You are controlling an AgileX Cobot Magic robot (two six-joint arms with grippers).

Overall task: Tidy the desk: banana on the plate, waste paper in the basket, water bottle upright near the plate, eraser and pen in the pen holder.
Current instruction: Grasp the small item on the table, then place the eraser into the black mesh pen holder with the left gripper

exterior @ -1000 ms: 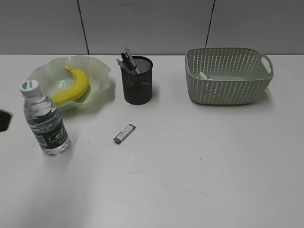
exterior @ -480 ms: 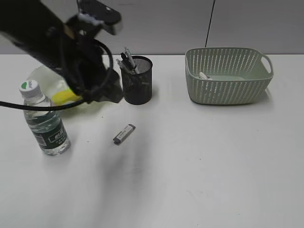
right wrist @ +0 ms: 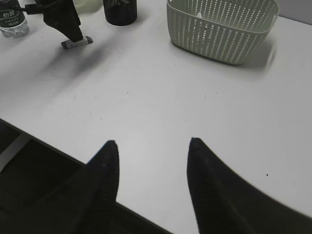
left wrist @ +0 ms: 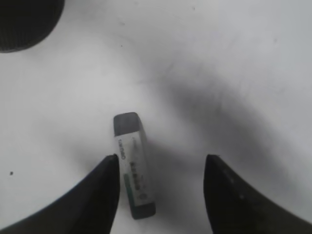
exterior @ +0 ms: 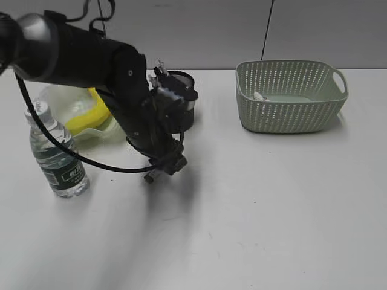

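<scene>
Left hand (left wrist: 161,190) released, fingers astride eraser (left wrist: 134,165) lying flat on bench (left wrist: 234,58); sleeve print too blurred to read. Right hand (right wrist: 151,180) released above bare bench. Bottle (exterior: 55,157) label unreadable.

Yellow banana (exterior: 97,109), sage-green perforated basket (exterior: 290,99)

eraser (left wrist: 133,165) sleeve has small print along its length, too blurred to read. water bottle (exterior: 55,156) label shows white marks, illegible. nothing else carries text.
</scene>
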